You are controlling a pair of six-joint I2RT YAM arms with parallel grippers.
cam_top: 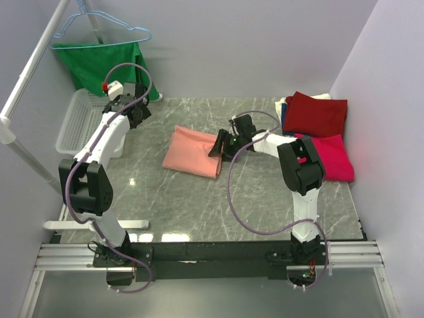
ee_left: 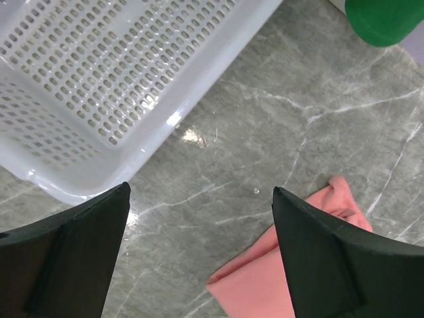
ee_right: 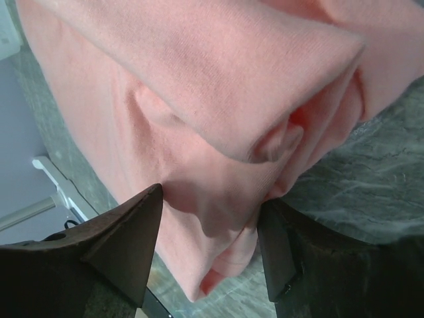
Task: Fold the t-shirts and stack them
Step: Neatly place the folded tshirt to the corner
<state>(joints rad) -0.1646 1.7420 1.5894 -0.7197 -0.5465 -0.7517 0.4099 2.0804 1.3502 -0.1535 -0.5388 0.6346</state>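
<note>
A folded salmon-pink t-shirt (cam_top: pixel 192 151) lies mid-table; it also shows in the left wrist view (ee_left: pixel 255 285) and fills the right wrist view (ee_right: pixel 199 99). My right gripper (cam_top: pixel 220 143) (ee_right: pixel 211 199) is closing on its thick right edge, with bunched cloth between both fingers. A folded dark red t-shirt (cam_top: pixel 315 112) and a crimson-pink t-shirt (cam_top: pixel 331 156) lie at the far right, the red one behind the pink one. My left gripper (cam_top: pixel 136 109) (ee_left: pixel 201 189) is open and empty above bare table, between the basket and the salmon shirt's left corner.
A white mesh basket (cam_top: pixel 76 122) (ee_left: pixel 99 79) stands at the left. A green garment (cam_top: pixel 109 63) (ee_left: pixel 384 20) hangs on a light-blue hanger (cam_top: pixel 106 26) at the back left. A white pole (cam_top: pixel 26 79) slants along the left. White and blue cloth (cam_top: pixel 285 109) peeks from under the dark red shirt.
</note>
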